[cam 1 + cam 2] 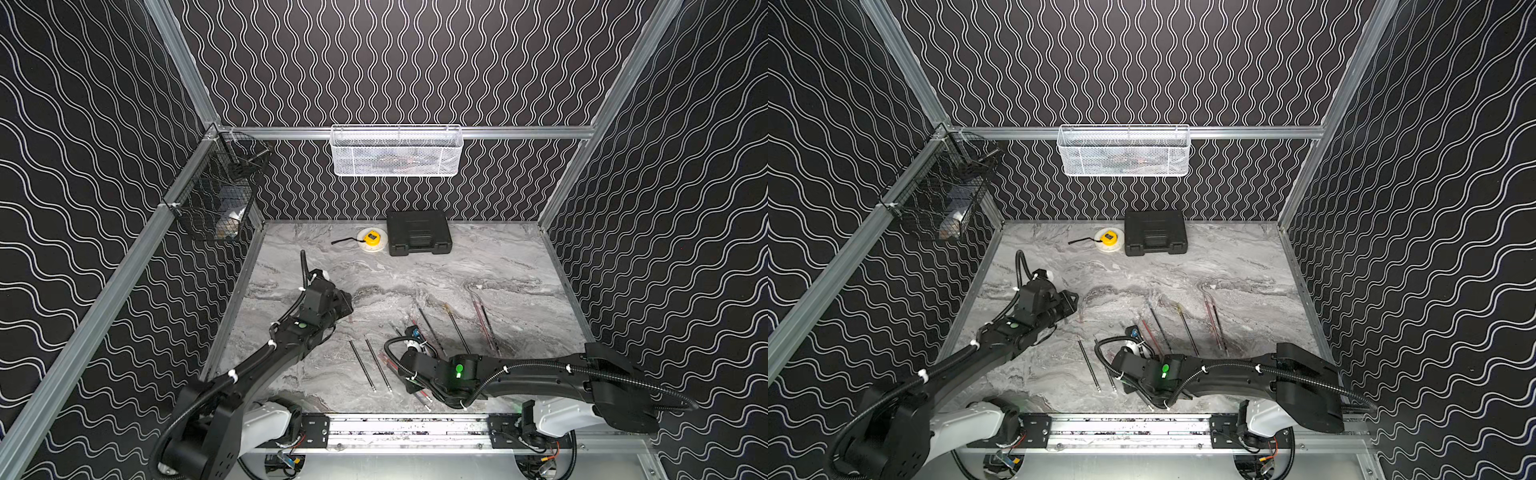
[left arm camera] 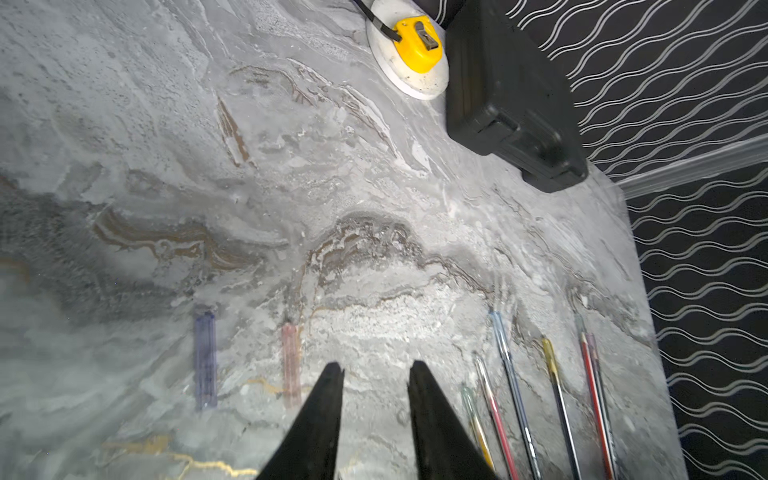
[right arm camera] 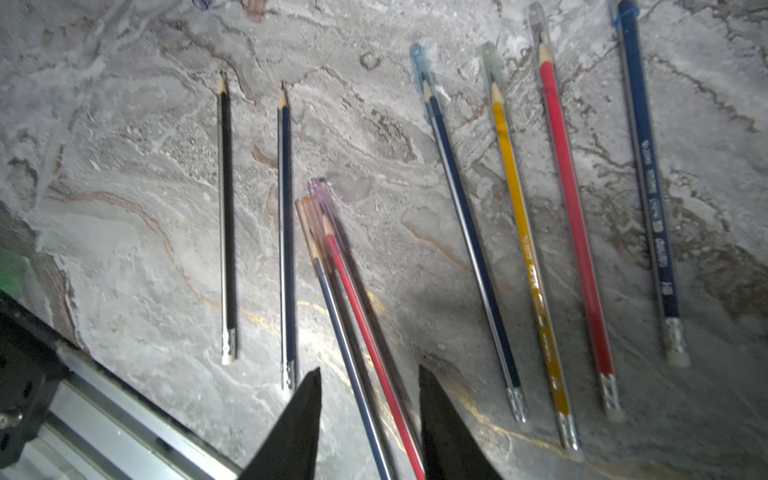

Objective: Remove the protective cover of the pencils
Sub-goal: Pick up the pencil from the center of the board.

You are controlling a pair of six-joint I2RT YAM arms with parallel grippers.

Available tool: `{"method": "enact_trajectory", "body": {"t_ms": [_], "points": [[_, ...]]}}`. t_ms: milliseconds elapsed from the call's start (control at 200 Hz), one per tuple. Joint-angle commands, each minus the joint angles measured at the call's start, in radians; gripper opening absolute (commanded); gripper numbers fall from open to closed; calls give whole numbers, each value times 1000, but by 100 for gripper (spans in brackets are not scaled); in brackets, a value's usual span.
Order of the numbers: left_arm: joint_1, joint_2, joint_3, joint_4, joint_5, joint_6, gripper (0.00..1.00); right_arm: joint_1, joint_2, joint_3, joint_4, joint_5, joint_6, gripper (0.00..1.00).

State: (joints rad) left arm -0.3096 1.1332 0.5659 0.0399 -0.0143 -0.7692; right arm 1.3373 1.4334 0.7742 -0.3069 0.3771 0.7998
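On the marble-patterned table (image 2: pixel 124 124), a bluish cover (image 2: pixel 205 357) and a reddish cover (image 2: pixel 291 365) lie loose, side by side. They sit just ahead of the left gripper (image 2: pixel 375 365), whose fingers stand apart with nothing between them.

Two bare pencils (image 3: pixel 226 216) lie parallel near the front rail (image 3: pixel 124 415). The right gripper (image 3: pixel 369 369) has its fingers spread astride a capped pair (image 3: pixel 365 316), with clear space beside it and no clamp.

Farther along lie a navy pencil (image 3: pixel 469 232), yellow pencil (image 3: pixel 519 216), red pencil (image 3: pixel 569 183) and dark blue pencil (image 3: pixel 644 137), all capped.

Lettering: the dark blue pencil's white print ends in "HB"; the yellow pencil's print is blurred. The tape measure (image 2: pixel 415 45) and black case (image 2: pixel 511 95) sit at the rear, markings indiscernible.
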Motion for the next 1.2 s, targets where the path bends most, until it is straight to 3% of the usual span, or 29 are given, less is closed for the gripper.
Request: {"method": "enact_trajectory", "body": {"t_ms": [0, 270, 771, 1196], "points": [[-17, -63, -17, -35, 17, -25, 33, 29, 12, 5, -46, 25, 28, 38], [-60, -159, -29, -71, 14, -36, 33, 71, 86, -6, 5, -9, 25, 36], [-78, -168, -17, -72, 24, -47, 33, 69, 200, 11, 17, -1, 31, 36], [-80, -183, -6, -86, 37, -42, 33, -4, 190, -19, 14, 38, 55, 16]]}}
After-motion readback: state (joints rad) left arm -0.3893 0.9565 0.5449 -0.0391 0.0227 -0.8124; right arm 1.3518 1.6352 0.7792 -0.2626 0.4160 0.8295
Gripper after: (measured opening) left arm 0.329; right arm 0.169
